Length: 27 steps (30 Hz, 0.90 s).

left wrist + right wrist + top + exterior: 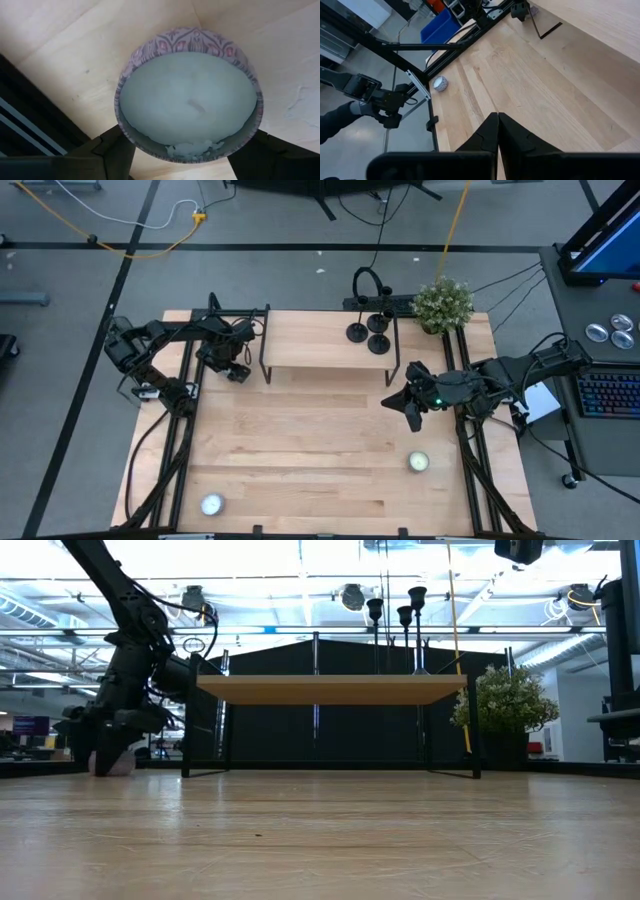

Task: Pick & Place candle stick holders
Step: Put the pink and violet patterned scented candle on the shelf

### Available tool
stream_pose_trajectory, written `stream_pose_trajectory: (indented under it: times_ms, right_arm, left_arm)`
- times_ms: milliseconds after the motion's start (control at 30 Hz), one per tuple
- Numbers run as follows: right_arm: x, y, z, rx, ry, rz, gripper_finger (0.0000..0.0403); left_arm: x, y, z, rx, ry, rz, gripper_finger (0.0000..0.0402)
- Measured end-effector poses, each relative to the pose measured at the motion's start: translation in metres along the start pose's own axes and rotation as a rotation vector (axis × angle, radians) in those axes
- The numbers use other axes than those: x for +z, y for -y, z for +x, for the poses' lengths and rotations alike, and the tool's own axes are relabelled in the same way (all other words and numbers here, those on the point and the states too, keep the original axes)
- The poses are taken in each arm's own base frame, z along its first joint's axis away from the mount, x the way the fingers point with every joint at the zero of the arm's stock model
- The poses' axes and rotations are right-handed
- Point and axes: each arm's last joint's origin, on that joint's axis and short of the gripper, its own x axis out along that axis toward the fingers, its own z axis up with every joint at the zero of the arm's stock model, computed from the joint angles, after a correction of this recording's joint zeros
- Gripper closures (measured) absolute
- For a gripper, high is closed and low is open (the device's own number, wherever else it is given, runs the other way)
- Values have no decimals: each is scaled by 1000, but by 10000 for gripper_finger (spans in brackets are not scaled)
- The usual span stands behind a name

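Three black candle stick holders (372, 333) stand on their disc bases at the right end of a small raised wooden shelf (320, 345). Their stems also show in the low view (405, 615). My left gripper (237, 370) is by the shelf's left legs, opening around a round candle tin (190, 95) that has a patterned wall and white wax. My right gripper (405, 405) is shut and empty above the table, right of the middle, with its fingers together in the right wrist view (497, 127). My left gripper has the candle tin between its two opening fingers, on opposite sides of the round wall (125, 135). The fingers come from above, pointing down. The tin is upright, open top up. It is low at the table (115, 764), and I cannot tell whether it is lifted clear.
A second candle tin (418, 462) stands on the table at the near right. A third (211, 504) stands at the near left and also shows in the right wrist view (440, 83). A potted plant (443, 302) is at the far right corner. The shelf's black legs (264, 360) stand close to my left gripper.
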Motion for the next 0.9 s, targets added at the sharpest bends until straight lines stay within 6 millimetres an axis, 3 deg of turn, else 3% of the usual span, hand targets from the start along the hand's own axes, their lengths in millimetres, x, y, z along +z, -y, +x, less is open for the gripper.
stream_pose_trajectory:
  times_ms: [400, 900]
  right_arm:
    - [0, 0, 0, 0, -1, 2, 403]
    - [0, 0, 0, 3, 6, 4, 403]
  left_arm:
    - [1, -1, -1, 40, 18, 31, 34]
    - [15, 6, -13, -21, 108, 76, 28]
